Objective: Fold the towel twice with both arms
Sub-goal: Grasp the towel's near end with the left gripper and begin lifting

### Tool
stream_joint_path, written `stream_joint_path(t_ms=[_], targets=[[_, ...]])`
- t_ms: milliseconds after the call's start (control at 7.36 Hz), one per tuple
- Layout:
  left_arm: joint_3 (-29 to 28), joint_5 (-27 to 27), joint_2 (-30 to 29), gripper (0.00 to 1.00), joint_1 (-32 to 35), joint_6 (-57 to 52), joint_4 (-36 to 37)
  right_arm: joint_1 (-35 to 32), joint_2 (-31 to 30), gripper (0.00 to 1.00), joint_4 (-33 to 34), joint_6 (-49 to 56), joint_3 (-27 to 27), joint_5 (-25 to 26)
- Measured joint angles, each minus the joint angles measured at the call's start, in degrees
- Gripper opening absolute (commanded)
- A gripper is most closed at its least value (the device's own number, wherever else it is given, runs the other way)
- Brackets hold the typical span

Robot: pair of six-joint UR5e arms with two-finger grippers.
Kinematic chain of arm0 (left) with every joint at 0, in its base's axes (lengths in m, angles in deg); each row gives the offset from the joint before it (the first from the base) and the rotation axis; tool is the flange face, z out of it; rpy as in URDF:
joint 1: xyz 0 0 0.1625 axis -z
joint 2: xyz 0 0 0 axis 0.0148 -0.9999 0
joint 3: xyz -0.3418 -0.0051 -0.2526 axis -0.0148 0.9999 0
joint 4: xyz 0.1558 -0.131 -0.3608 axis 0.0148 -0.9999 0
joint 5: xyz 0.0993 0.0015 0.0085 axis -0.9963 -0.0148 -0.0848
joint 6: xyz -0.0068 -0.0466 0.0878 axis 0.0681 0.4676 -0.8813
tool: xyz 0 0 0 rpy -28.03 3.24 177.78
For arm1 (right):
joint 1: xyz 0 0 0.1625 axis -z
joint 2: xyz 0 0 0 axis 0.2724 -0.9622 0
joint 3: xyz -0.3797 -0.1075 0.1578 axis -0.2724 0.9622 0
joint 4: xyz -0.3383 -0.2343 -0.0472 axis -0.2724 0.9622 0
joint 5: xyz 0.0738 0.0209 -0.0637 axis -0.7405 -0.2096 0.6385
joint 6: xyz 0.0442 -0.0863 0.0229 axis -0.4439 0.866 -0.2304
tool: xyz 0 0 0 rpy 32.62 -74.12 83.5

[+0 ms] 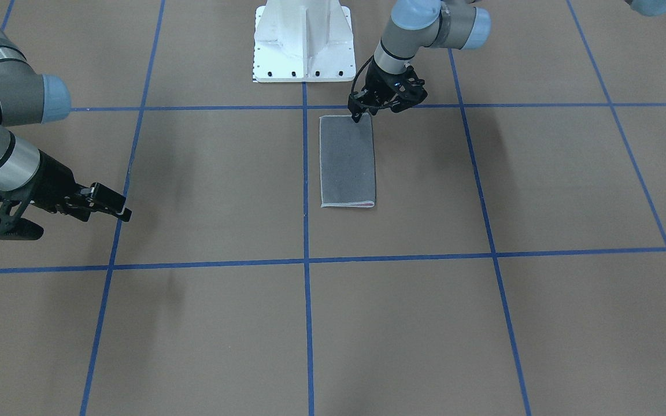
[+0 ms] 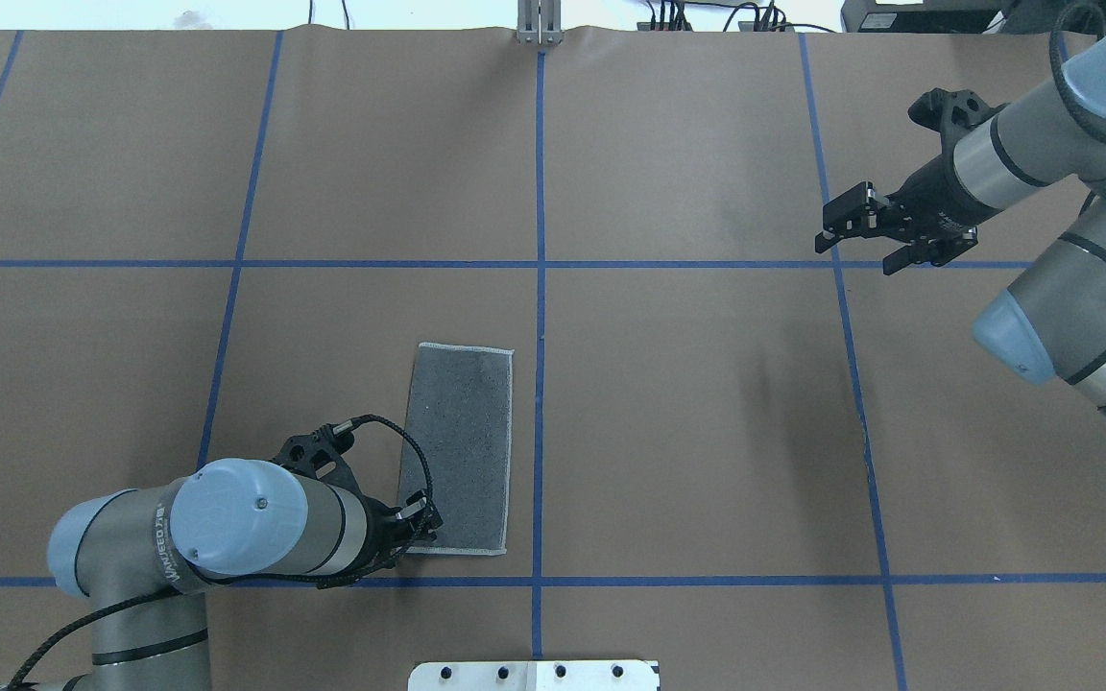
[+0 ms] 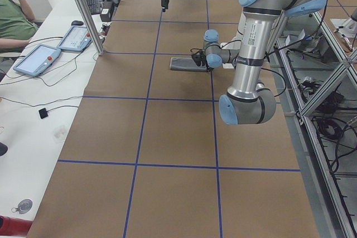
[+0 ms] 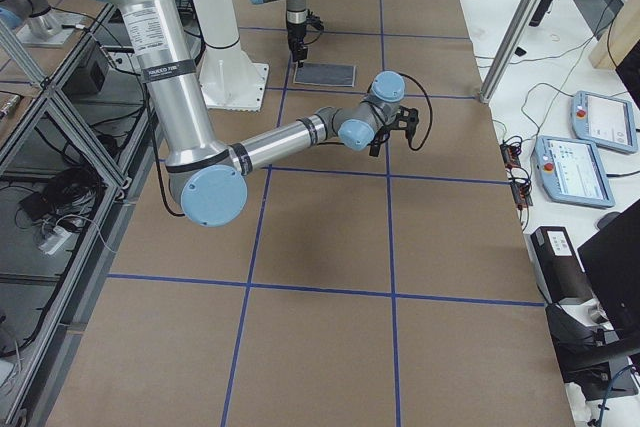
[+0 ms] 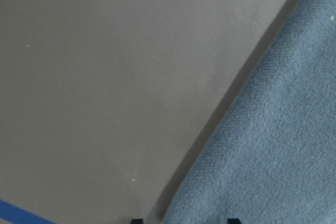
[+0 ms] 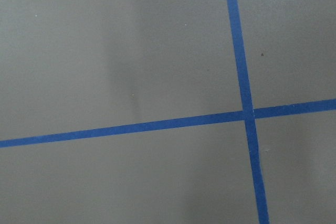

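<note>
Left pincer (image 2: 426, 526) open, astride corner of towel (image 2: 460, 441), folded, grey face up; right pincer (image 2: 855, 251) open, well apart from it

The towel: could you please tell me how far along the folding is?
Done: one fold, it seems; the towel lies as a narrow grey strip, pink peeking at one end. In hand: the left gripper sits at its robot-side corner, jaws apart, not yet clamped. The right gripper hangs open, far off. Left: the second fold.
</note>
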Motion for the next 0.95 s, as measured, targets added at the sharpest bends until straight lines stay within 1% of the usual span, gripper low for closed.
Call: stream_joint_path(t_ms=[136, 408, 544, 680, 816, 951], targets=[[-0.30, -0.01, -0.20, 0.56, 0.00, 0.06, -0.02, 0.00, 0.00, 1.00, 0.00, 0.00, 0.01, 0.00], [-0.48, -0.02, -0.32, 0.41, 0.00, 0.14, -0.03, 0.00, 0.00, 1.00, 0.04, 0.00, 0.02, 0.00], [-0.50, 0.00, -0.35, 0.28, 0.02, 0.18, -0.05, 0.00, 0.00, 1.00, 0.04, 0.00, -0.03, 0.00], [-0.50, -0.01, -0.36, 0.10, 0.01, 0.24, -0.09, -0.03, -0.02, 1.00, 0.03, -0.02, -0.13, 0.00], [-0.47, -0.03, -0.47, 0.00, 0.02, 0.33, -0.11, -0.04, -0.06, 1.00, -0.01, -0.06, -0.25, 0.00], [-0.39, -0.03, -0.68, 0.00, 0.05, 0.43, -0.12, -0.04, -0.07, 1.00, -0.03, -0.08, -0.34, 0.00]])
